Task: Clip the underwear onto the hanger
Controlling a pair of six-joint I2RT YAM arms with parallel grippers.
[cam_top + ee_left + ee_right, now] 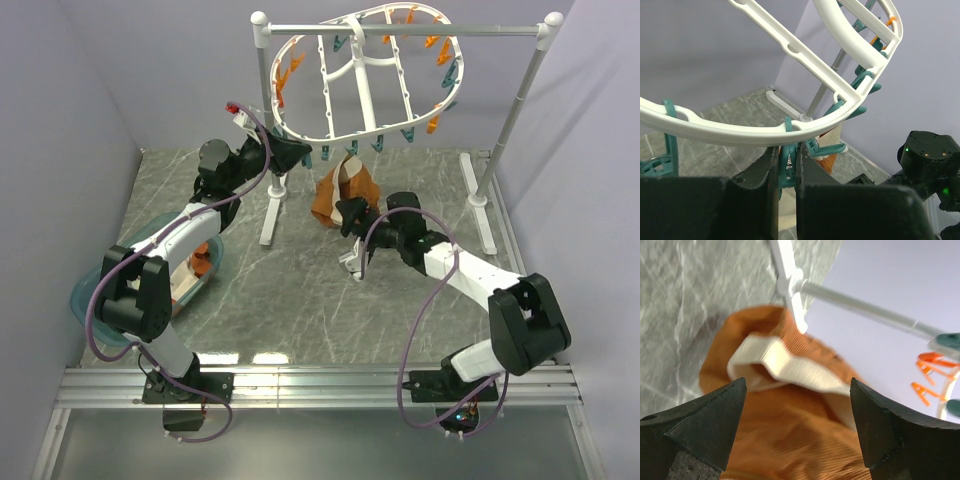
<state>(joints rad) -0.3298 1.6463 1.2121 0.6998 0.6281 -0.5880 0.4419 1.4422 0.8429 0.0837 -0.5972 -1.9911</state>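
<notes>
The white oval hanger (368, 100) hangs from the pole stand, ringed with teal and orange clothespins. My left gripper (295, 152) reaches up to its lower rim (740, 131) and is shut on a teal clothespin (787, 170). The rust-orange underwear (345, 190) with its cream waistband (790, 365) hangs just below that rim, under a neighbouring teal clothespin (827, 148). I cannot tell whether that pin grips it. My right gripper (350, 215) is right beside the cloth's lower part. It stands open (797, 390), its fingers wide apart and touching nothing.
The grey-white pole stand (520, 100) spans the back, its feet on the marble-patterned table. A teal basin (100, 290) holding white-and-orange garments (200, 260) sits at the left under the left arm. Lilac walls close in both sides.
</notes>
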